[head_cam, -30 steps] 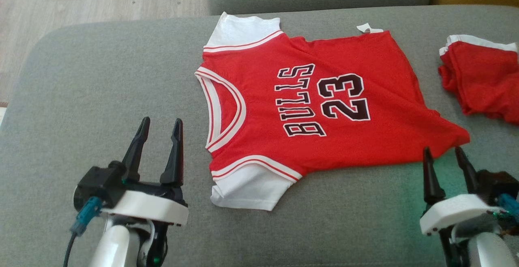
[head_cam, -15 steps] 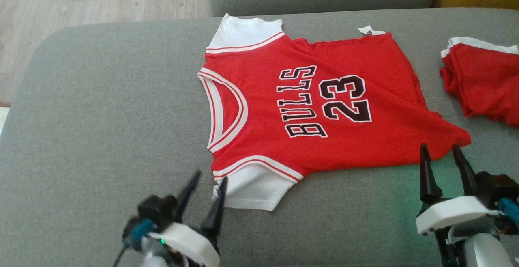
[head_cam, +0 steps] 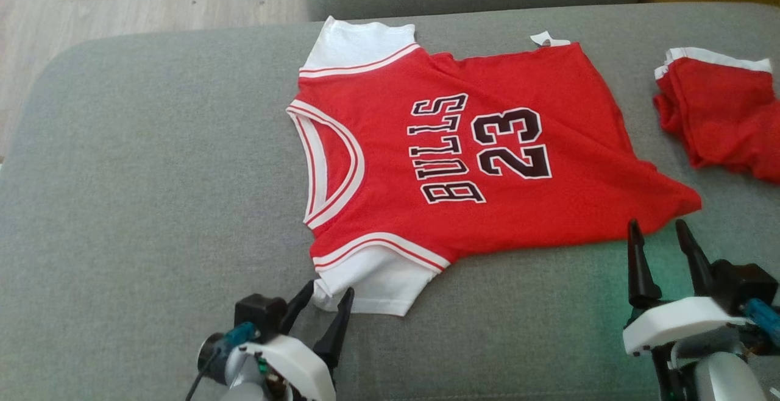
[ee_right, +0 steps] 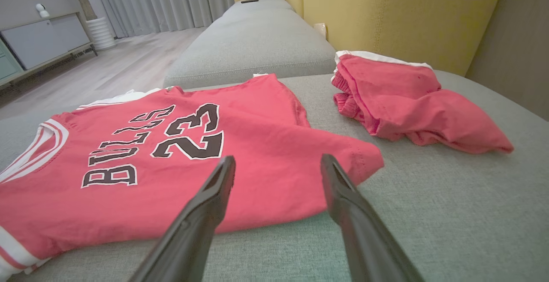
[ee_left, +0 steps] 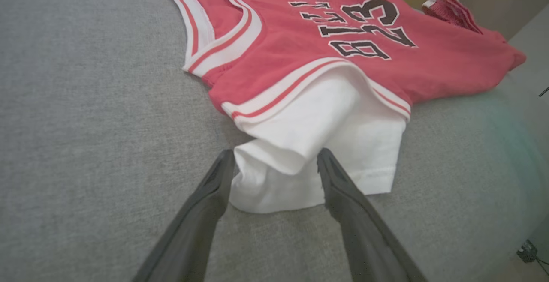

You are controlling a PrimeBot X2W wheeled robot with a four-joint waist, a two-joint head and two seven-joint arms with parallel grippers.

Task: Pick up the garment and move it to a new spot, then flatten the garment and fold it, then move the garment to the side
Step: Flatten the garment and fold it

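Straddling the jersey's [head_cam: 463, 145] white sleeve [ee_left: 309, 145] with our spread left claw [ee_left: 275, 157], we should pinch both layers; our spread right claw [ee_right: 278, 162] hovers just short of the hem [ee_right: 360, 155].

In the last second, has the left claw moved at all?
Yes. The left gripper moved right across the grey cushion, from well left of the jersey to its near white sleeve.

jersey [head_cam: 463, 151] – red matt cloth | couch [head_cam: 152, 175] – grey coarse-woven fabric | gripper fingers [ee_left: 206, 205] – dark matt plastic
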